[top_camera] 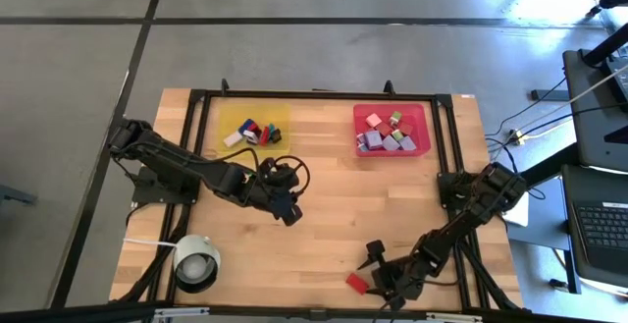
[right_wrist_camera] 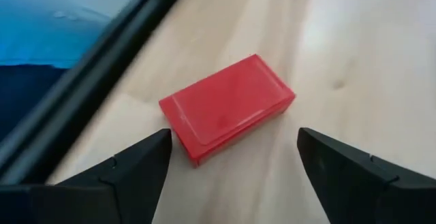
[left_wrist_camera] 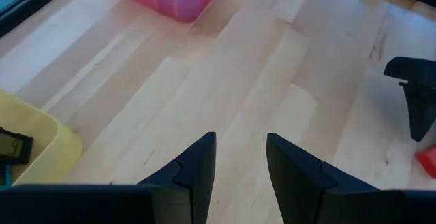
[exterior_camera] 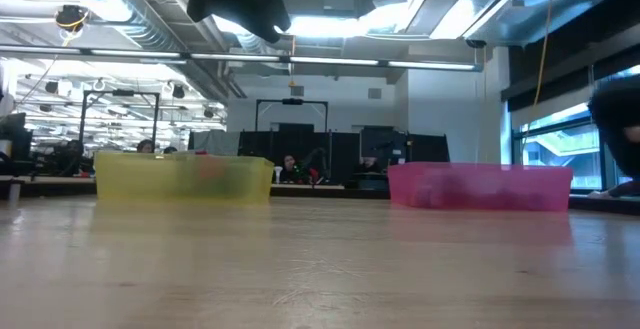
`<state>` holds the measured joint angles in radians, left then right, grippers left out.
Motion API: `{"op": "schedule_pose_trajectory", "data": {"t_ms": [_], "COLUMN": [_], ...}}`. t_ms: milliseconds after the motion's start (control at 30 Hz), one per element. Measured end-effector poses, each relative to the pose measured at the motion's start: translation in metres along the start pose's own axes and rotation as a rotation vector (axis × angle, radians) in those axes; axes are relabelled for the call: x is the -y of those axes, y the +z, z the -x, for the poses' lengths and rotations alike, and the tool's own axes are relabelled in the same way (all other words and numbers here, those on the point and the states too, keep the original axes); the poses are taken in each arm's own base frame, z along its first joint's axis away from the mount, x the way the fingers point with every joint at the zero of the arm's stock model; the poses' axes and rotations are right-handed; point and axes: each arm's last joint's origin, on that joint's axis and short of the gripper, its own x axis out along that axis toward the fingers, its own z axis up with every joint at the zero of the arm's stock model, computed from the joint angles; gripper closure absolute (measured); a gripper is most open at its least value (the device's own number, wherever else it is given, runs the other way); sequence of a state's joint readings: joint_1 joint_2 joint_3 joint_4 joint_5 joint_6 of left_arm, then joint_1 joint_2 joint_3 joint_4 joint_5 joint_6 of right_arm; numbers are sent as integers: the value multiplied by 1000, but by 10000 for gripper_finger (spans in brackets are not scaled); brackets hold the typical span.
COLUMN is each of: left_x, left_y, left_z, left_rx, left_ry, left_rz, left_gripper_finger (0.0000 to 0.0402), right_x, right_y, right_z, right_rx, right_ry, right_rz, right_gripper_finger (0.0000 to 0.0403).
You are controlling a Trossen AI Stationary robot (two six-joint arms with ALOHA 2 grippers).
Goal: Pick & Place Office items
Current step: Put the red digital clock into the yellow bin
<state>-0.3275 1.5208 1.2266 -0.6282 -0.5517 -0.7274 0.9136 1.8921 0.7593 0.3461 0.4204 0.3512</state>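
A red block (right_wrist_camera: pixel 227 105) lies flat on the wooden table (top_camera: pixel 334 215), just ahead of your right gripper (right_wrist_camera: pixel 231 157), whose fingers stand spread and empty. Likely a pick beginning: lower, straddle, close. The left gripper (left_wrist_camera: pixel 240 166) hovers mid-table, part-open, empty. Behind the trays, an open office.

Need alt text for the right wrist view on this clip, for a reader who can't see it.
A small red block lies flat on the wooden table, just ahead of the right pincer, whose two dark fingers stand wide open on either side. A black frame rail runs along the table's edge beside it.
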Motion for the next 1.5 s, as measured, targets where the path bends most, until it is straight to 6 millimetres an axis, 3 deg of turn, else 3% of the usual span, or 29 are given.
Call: {"op": "schedule_pose_trajectory", "data": {"t_ms": [233, 400, 600, 933, 1500], "left_x": [0, 0, -1, -1, -1], "left_y": [0, 0, 0, 0, 0], "left_z": [0, 0, 0, 0, 0], "left_rx": [4, 4, 1, 1, 1], "left_ry": [6, 6, 7, 7, 7], "left_rz": [0, 1, -2, 1, -2], "left_gripper_finger": [274, 274, 274, 274, 274], "right_x": [15, 28, 22, 21, 23], "right_y": [6, 10, 18, 14, 3], "right_z": [-4, -8, -1, -6, -26], "right_rx": [39, 30, 60, 105, 150], "right_ry": [-160, -150, -74, -130, -170], "right_rz": [65, -27, -119, -244, -192], "right_gripper_finger": [82, 82, 82, 82, 82]}}
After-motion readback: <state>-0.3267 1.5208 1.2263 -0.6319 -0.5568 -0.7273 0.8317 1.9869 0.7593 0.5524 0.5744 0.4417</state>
